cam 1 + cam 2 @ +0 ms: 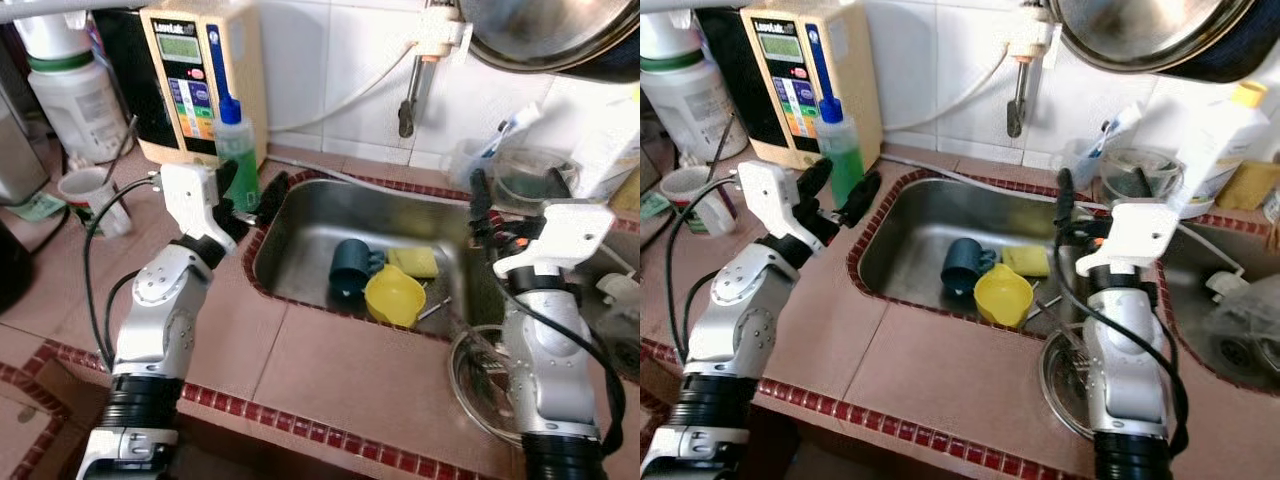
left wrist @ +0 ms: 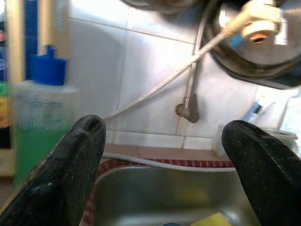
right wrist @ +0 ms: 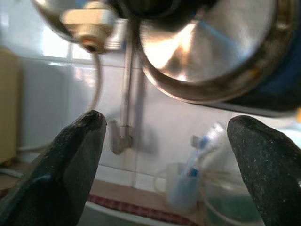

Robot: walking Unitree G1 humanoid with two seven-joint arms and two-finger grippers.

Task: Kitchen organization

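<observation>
Left gripper (image 1: pixel 838 193), fingers spread wide and empty, raised at the sink's (image 1: pixel 930 200) left rim, just beside the green soap bottle (image 1: pixel 841 152). Right gripper (image 3: pixel 167 155), equally wide and empty, raised at the right rim. Probable hazard: a careless left reach could topple the bottle; the hanging steel pan (image 1: pixel 1150 30) lies overhead. The sink basin holds a dark teal cup (image 1: pixel 962 265), a yellow cup (image 1: pixel 1003 295) and a yellow sponge (image 1: pixel 1026 260), all awaiting sorting.
</observation>
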